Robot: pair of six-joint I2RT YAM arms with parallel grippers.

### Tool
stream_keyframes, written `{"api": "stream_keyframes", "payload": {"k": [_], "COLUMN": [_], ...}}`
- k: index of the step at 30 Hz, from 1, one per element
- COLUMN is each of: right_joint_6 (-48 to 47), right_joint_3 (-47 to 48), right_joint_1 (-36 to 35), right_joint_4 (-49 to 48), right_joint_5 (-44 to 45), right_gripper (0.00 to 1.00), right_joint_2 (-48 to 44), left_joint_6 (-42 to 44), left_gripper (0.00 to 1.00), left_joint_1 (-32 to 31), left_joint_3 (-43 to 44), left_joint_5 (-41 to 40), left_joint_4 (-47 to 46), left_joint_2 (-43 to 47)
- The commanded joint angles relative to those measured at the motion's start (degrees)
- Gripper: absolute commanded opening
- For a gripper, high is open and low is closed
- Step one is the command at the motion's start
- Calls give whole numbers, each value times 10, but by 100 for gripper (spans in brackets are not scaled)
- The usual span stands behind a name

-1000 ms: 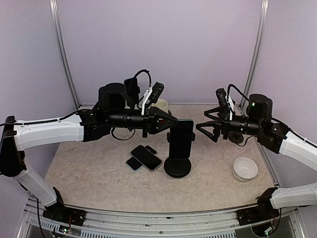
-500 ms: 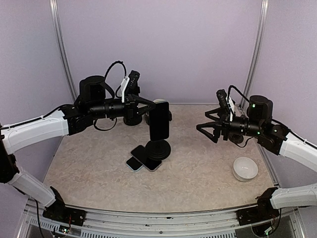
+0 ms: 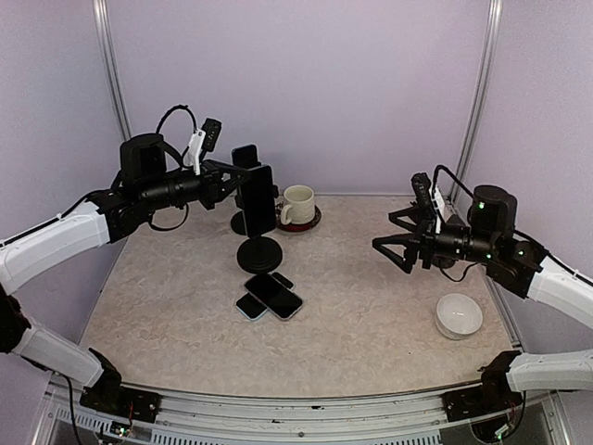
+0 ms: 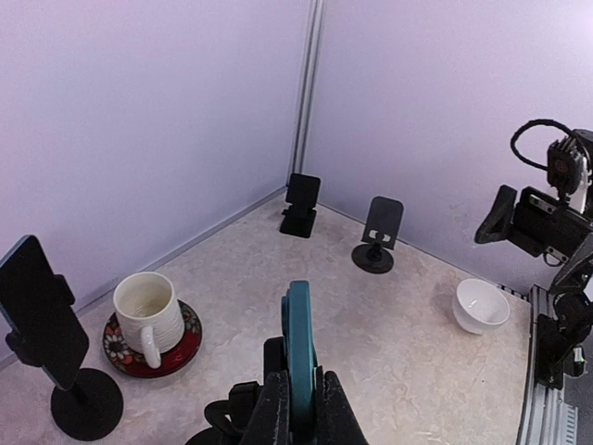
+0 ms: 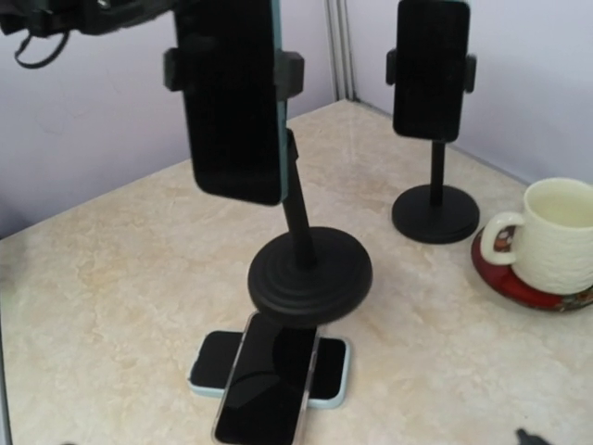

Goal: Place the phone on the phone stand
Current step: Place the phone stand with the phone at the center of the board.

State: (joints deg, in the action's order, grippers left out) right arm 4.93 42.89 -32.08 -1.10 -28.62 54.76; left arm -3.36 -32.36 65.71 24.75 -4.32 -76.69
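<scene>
Nearest on counter [image 3: 167, 315]: two spare phones [image 3: 271, 295], stacked flat. Beyond: phone [image 3: 258, 199] clipped upright in stand [image 3: 259, 252], clamped edgewise in left tool [image 3: 239, 185]; both shifted left and rearward since a second ago. Right tool [image 3: 389, 247]: spread apart, empty.

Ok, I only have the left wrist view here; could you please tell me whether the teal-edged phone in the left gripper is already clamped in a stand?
Observer: Yes, the phone sits in the side clamps of a black stand that your view misses.
Operator: Thank you; is anything lying near that stand's base?
Observer: Two loose phones lie flat on the table on its near side, one across the other.
</scene>
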Motion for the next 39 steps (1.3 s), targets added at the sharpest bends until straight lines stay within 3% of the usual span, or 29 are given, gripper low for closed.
{"api": "stream_keyframes", "payload": {"k": [1, 10, 20, 27, 39], "right_joint_6": [-13, -21, -22, -23, -22], "right_joint_3": [-7, -13, -14, -14, -9], "right_joint_1": [5, 5, 5, 6, 6], "right_joint_4": [9, 21, 22, 19, 19], "right_joint_5": [11, 18, 19, 18, 16], "right_gripper": [100, 100, 100, 100, 100], "right_joint_2": [-25, -40, -38, -25, -8], "left_joint_6": [2, 19, 18, 3, -4], "left_gripper": [0, 0, 0, 0, 0], "left_joint_1": [45, 93, 160, 223, 265], "left_joint_3": [3, 7, 25, 26, 35], "left_joint_5": [0, -8, 34, 95, 182], "left_joint_4": [-90, -115, -120, -143, -168], "left_joint_2": [27, 1, -47, -81, -127]}}
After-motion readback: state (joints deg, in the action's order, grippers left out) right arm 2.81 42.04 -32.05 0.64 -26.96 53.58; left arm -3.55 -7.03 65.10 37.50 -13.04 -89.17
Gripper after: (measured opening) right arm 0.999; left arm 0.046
